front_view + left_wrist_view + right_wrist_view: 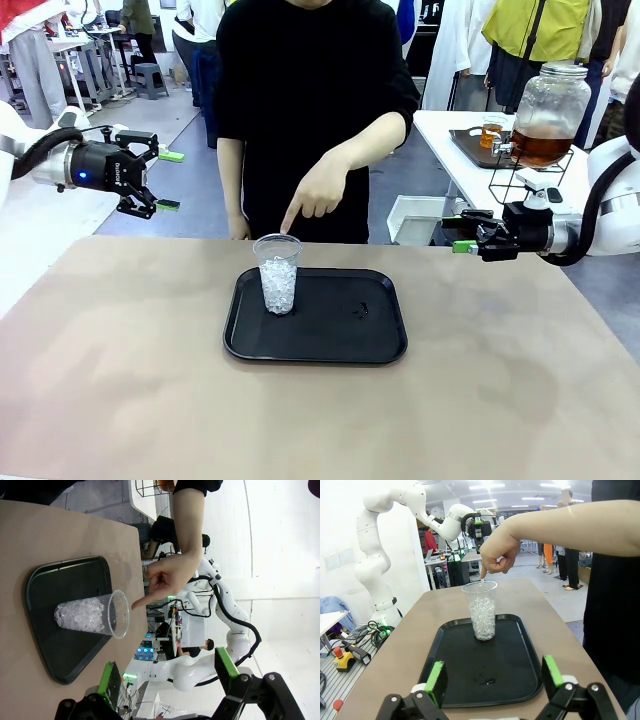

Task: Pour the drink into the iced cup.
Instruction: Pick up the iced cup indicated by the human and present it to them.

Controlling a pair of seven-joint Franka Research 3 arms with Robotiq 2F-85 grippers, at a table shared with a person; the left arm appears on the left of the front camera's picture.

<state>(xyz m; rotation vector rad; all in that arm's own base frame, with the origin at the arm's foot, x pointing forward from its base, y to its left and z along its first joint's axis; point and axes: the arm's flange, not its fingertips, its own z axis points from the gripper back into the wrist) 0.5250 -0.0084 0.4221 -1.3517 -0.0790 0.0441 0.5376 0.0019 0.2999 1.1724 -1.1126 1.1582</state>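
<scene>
Tan table (pixel 120 380), one black rectangular tray (pixel 340 335) flat on it, near the middle.

Grey floor (pixel 185 150) — white side table (pixel 438 124), ceiling lights (pixel 492 486).

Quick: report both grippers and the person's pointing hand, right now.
Left gripper: open, holding nothing.
Right gripper: open, holding nothing.
Person's pointing hand: empty, index finger aimed down at the iced cup.

The white left arm holds its black, green-padded left gripper (pixel 168 180) raised, jaws wide apart. The matching right gripper (pixel 456 231) hovers level, jaws likewise spread. The person's hand (pixel 318 190) points its index finger downward.
</scene>
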